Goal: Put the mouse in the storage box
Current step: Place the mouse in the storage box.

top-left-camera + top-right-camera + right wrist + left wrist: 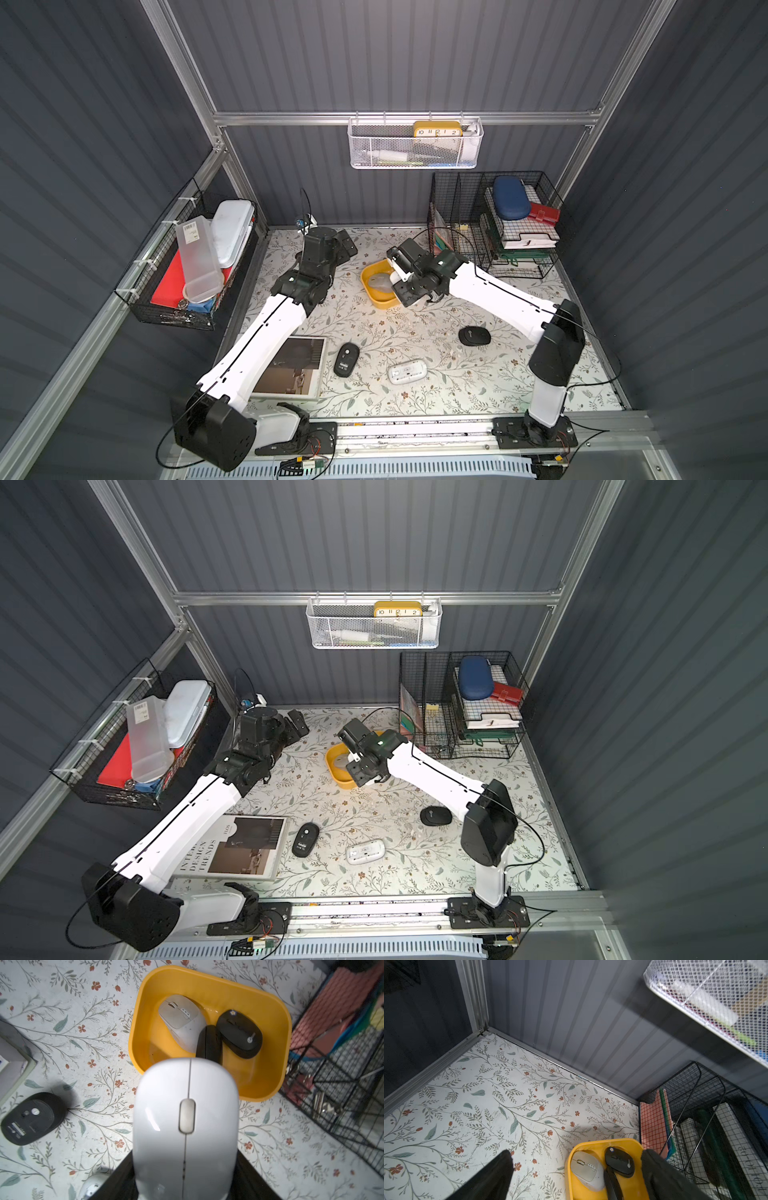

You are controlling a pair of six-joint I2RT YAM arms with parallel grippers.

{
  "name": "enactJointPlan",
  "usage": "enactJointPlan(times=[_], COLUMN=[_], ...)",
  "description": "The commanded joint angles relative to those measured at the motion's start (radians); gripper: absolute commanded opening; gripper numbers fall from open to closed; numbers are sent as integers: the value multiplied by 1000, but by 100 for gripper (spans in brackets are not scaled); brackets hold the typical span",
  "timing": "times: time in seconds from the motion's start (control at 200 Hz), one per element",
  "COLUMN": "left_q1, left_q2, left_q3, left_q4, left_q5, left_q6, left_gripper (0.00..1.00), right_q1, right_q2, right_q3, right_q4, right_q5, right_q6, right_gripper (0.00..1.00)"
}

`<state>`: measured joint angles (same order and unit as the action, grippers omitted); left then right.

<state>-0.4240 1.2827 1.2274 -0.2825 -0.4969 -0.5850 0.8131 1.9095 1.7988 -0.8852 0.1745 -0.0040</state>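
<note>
Mouse (185, 1126), one white, clamped in right gripper (398, 274), three mice (182, 1022) in storage box (276, 1043), left gripper (576, 1152) spread empty

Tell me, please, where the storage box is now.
In both top views, the storage box sits beneath the right gripper, left of the black wire organiser.

- The white mouse (185, 1126) in my right gripper (185, 1178) is smooth, glossy plastic with a bright highlight; its wheel looks duller.
- My fingers (118, 1184) are matt black.
- The storage box (270, 1059) is smooth yellow plastic with a soft sheen.
- The black mouse (239, 1033) inside it is matt plastic.
- The tabletop (83, 1053) has a printed floral covering, scuffed.
- The wire-mesh organiser (342, 1095) is black-coated metal wire.
</note>
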Motion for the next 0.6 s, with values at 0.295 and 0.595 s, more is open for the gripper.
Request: enactJointPlan(times=[0.295,0.595], left_q1=[-1,-1], left_q2=[-33,-43], left_q3=[-33,-46], left_q4=[7,11], left_q5=[-53,-60], left_q6=[-23,-23], left_gripper=[99,99], right_q1=[-56,-90], right_q2=[290,453], right_q3=[300,485], right_q4=[20,-71], right_q5=[-95,-142], right_q6=[-380,-470], right_gripper=[43,42])
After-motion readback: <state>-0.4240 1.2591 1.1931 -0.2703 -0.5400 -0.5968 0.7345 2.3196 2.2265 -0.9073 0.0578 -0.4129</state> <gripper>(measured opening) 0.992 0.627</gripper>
